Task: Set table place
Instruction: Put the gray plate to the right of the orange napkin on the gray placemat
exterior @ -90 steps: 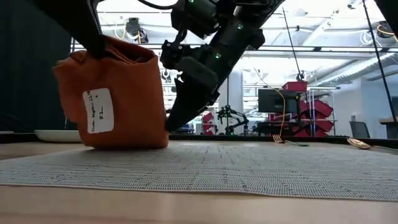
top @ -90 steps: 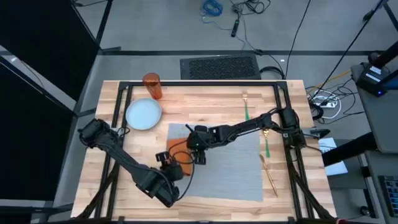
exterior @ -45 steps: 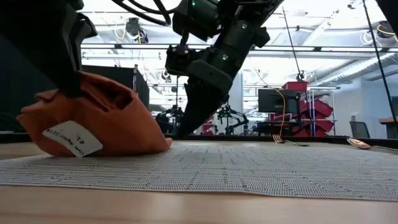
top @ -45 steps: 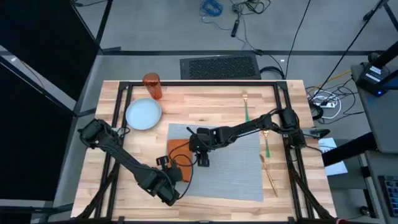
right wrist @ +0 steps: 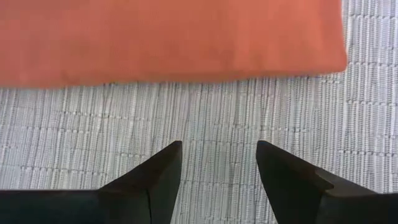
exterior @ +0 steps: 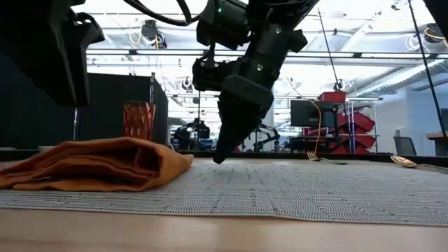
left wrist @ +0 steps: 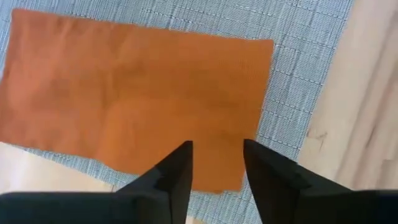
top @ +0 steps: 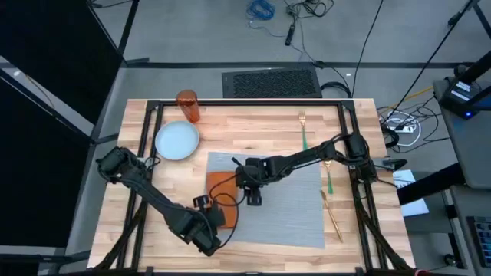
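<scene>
Napkin (left wrist: pixel 137 99) lies flat on placemat (right wrist: pixel 205 143), both arms' fingers released; only high and low views show tumbler (exterior: pixel 138 120).

The orange napkin (left wrist: pixel 134 102) is soft matt cloth, faintly creased. Beneath it the grey placemat (right wrist: pixel 205 134) is a coarse, ribbed weave. The table (top: pixel 253 126) around the placemat is light, smooth butcher-block wood.
</scene>
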You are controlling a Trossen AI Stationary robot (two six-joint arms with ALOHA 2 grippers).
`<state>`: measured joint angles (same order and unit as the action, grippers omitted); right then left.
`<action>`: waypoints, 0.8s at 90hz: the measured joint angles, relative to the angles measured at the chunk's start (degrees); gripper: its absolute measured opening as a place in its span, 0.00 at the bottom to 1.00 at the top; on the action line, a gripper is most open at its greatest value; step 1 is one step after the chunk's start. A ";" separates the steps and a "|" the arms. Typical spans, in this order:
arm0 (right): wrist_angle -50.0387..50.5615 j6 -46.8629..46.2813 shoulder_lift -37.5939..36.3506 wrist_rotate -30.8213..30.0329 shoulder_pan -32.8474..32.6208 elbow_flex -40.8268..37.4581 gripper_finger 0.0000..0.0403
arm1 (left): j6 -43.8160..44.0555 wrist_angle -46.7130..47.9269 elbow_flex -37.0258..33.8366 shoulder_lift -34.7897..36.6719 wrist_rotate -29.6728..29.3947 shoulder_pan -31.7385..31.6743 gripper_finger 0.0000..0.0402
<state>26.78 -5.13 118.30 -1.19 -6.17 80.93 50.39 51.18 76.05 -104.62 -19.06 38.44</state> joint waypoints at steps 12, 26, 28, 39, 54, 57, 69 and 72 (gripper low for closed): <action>1.53 -0.56 0.00 0.00 -1.16 0.00 0.48 | 0.11 0.15 0.00 0.00 -0.42 0.26 0.33; 2.61 -1.69 0.00 -0.24 -3.27 -0.02 0.48 | -0.29 0.17 -0.02 0.00 -6.63 -0.28 0.33; 2.77 -1.76 0.00 -0.22 -3.60 -0.02 0.48 | -0.47 0.16 -0.02 0.00 -7.61 -0.55 0.33; 3.95 -2.97 0.00 -0.20 -5.24 -0.04 0.48 | -3.46 -2.67 -0.71 -0.10 -9.28 -2.41 0.33; 4.67 -4.23 0.00 0.04 -7.52 -0.11 0.48 | -8.60 -13.81 -5.77 -0.23 -4.83 -4.97 0.33; 4.73 -4.51 0.00 0.04 -7.98 -0.11 0.48 | -9.19 -15.38 -6.91 -0.24 -3.96 -5.41 0.33; 5.05 -4.76 0.07 0.01 -9.48 -0.11 0.48 | -9.59 -17.98 -8.92 -0.31 -2.94 -6.17 0.33; 4.99 -4.95 0.07 0.04 -9.84 -0.11 0.48 | -9.62 -17.88 -8.94 -0.31 -2.89 -6.17 0.33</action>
<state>31.77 -10.09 118.37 -1.15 -16.00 80.82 40.77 33.30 67.11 -104.92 -21.95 32.27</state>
